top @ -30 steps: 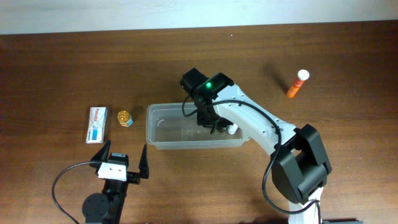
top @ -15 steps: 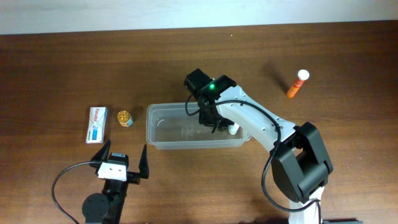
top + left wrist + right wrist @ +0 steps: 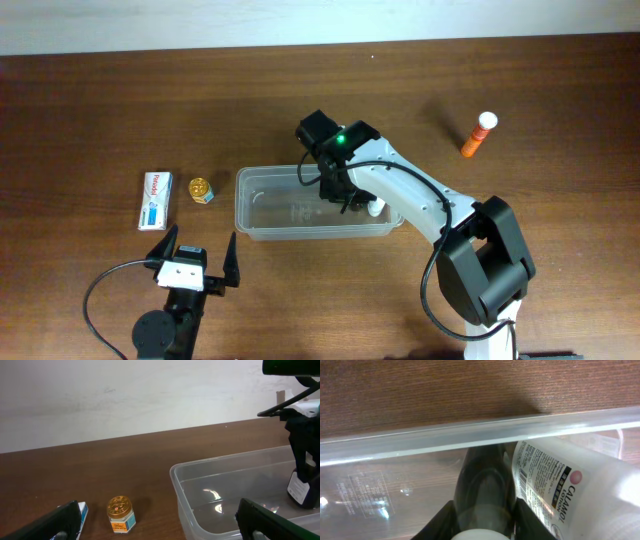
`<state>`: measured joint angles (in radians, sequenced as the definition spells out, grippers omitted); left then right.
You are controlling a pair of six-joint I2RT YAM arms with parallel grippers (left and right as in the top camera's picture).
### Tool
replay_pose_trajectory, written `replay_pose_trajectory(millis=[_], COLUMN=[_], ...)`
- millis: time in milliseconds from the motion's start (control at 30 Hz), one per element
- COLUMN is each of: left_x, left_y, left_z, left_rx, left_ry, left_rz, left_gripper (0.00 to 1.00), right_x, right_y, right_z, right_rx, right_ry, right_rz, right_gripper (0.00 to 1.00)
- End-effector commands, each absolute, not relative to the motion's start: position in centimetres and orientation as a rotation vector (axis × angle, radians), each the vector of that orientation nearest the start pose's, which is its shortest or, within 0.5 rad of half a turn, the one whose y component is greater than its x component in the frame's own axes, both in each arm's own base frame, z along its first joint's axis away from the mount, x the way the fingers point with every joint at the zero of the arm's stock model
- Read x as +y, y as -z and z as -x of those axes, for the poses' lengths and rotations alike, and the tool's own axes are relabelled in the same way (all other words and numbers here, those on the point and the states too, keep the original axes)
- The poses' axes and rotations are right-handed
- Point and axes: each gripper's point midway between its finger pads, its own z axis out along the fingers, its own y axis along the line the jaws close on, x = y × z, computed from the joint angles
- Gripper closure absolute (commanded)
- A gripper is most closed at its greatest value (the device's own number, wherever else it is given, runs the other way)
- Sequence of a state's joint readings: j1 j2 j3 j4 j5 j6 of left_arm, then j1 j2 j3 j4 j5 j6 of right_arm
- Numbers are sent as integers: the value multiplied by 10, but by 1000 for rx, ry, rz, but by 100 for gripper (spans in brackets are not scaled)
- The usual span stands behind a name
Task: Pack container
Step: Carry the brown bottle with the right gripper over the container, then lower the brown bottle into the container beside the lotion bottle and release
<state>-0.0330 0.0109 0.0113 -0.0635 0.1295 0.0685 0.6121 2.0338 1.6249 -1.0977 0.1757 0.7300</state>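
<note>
The clear plastic container (image 3: 245,205) stands mid-table; it also shows in the left wrist view (image 3: 175,472) and the right wrist view (image 3: 470,435). My right gripper (image 3: 335,190) reaches down inside it, shut on a dark bottle with a white cap (image 3: 485,490). A white calamine lotion bottle (image 3: 560,490) lies in the container right beside the dark bottle; its white cap (image 3: 375,209) shows from overhead. My left gripper (image 3: 196,248) is open and empty, near the table's front edge, left of the container.
A small jar with a gold lid (image 3: 201,189) (image 3: 120,514) and a white-and-blue box (image 3: 155,199) (image 3: 80,512) lie left of the container. An orange tube with a white cap (image 3: 478,134) lies at the far right.
My right gripper shifted slightly right and down inside the container a second ago, then held still. The left arm has not moved.
</note>
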Motion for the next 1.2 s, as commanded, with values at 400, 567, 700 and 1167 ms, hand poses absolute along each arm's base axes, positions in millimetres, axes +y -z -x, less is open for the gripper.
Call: replay_pose_trajectory(millis=[400,567,700,1167], left_x=[-29,-29,-29,-29], left_y=[-159,-159,-159,-159], left_z=[-244,-244,-244,-244], left_rx=[1627,1627,1627,1627], left_ry=[62,62,62,61], left_rz=[-190,-190,-190,-189], left_gripper=[1,1,1,1], right_x=[196,188,189,192], right_y=[-62,-62,-62,-67], right_z=[-350,-352,-352,-357], right_rx=[2969,2976,2982,2969], right_ry=[183,193,193,178], right_rz=[-182,-198,-135,-96], right_gripper=[59,58,54,48])
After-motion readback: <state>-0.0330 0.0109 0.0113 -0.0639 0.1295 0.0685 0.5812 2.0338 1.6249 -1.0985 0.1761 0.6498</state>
